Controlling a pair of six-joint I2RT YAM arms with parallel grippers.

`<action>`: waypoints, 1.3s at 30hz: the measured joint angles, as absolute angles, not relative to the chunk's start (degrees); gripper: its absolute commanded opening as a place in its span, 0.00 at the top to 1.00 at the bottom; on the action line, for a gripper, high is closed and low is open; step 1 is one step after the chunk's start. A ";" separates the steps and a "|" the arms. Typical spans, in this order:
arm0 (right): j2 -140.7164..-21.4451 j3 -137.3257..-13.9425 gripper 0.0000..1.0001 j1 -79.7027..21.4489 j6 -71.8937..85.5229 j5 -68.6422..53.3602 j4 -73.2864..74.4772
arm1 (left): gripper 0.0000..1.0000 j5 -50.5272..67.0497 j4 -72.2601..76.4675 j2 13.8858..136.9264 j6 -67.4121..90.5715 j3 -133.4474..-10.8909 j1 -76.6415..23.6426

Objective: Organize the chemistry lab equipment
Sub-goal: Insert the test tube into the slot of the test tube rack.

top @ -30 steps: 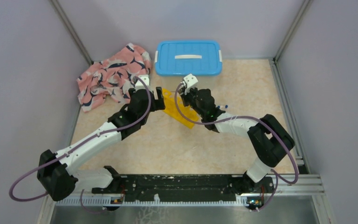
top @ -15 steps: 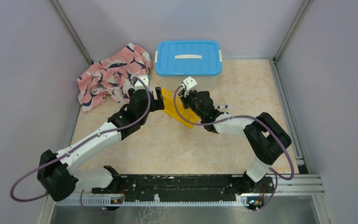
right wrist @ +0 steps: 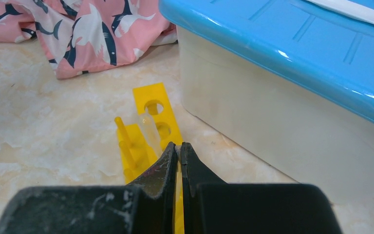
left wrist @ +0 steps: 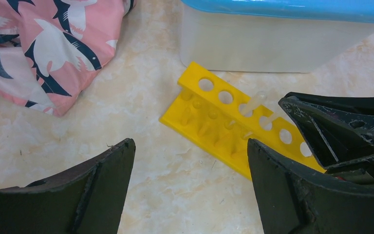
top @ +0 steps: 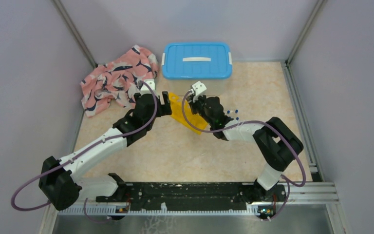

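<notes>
Pale lilac walls [top: 24, 73] around a beige marbled tabletop [top: 175, 156], under even light.

The marbled worktop [top: 175, 156] bears a pink whale-print cloth [top: 112, 80] in its far-left corner, a blue-lidded white bin [top: 196, 59] at the far edge, a yellow rack [top: 177, 105] just before the bin, and blue-capped tubes [top: 232, 112] farther right.

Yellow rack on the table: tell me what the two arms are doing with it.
The right pincer, shut, sits over the yellow test-tube rack, where a clear tube slants into one of the holes; whether the pincer grips that tube is unclear. The left pincer hangs open beside the rack, holding nothing. More blue-capped tubes lie just right of the right pincer.
</notes>
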State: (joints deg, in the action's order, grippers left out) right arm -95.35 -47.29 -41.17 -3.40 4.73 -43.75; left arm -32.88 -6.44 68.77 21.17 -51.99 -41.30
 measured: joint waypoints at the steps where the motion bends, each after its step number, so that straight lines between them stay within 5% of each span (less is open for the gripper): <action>1: -95.42 -47.24 1.00 -41.17 -3.40 4.71 -43.75 | 0.09 -32.86 -6.35 68.77 21.17 -51.92 -41.28; 12: -96.29 -47.24 1.00 -41.28 -3.40 4.89 -45.06 | 0.09 -32.34 -6.28 68.79 21.19 -51.48 -40.75; 22: -96.29 -46.98 0.68 -41.32 -2.98 4.93 -45.01 | 0.09 -31.92 -5.96 68.79 21.21 -51.37 -40.71; 39: -94.74 -46.15 0.60 -41.52 -2.24 4.99 -43.86 | 0.10 -31.94 -6.39 66.87 20.71 -49.58 -40.71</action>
State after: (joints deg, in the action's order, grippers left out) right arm -94.74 -46.15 -41.52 -2.24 4.99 -43.86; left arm -31.94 -6.39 66.87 20.71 -49.58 -40.71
